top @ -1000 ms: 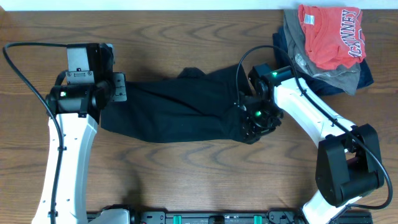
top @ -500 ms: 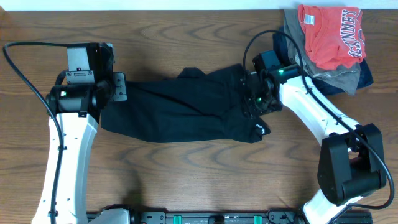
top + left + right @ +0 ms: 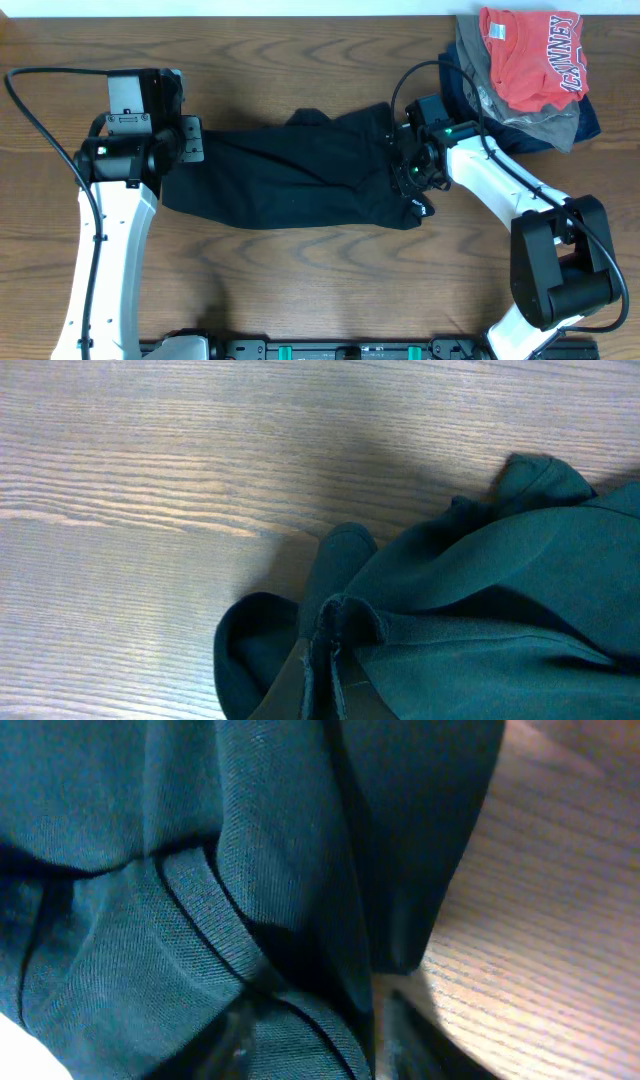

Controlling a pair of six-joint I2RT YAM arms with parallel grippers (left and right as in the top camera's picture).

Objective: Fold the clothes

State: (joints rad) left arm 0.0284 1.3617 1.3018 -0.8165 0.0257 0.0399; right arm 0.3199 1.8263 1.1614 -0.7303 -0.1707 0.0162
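While the left gripper (image 3: 192,140) is pressing its jaws together on a bunched fold of the black garment (image 3: 290,175), at the end farthest from the red shirt (image 3: 530,55), the right gripper (image 3: 408,176) is sitting low on the end nearest that shirt. In the wrist view its jaws are straddling a ribbed hem. I cannot tell whether they are pinching it or only resting around it.

The garment is lying in a long, rumpled band that starts just short of the red shirt and runs away from it. A small white logo (image 3: 421,208) is showing on the corner nearest the right gripper.

The main risk is probably at that red-shirt end. If the right jaws are catching only one layer, or nothing, a lift is likely to drag the cloth into a twist instead of a clean fold. A swing towards the red shirt could also snag the grey garment (image 3: 545,125) lying under it. The left pinch is looking narrow, so a hard pull may be working the fold loose.

The table (image 3: 300,280) is showing smooth brown wood grain, on which the cloth should be sliding easily. Of the room, only a pale strip is showing beyond the table edge nearest the red shirt.
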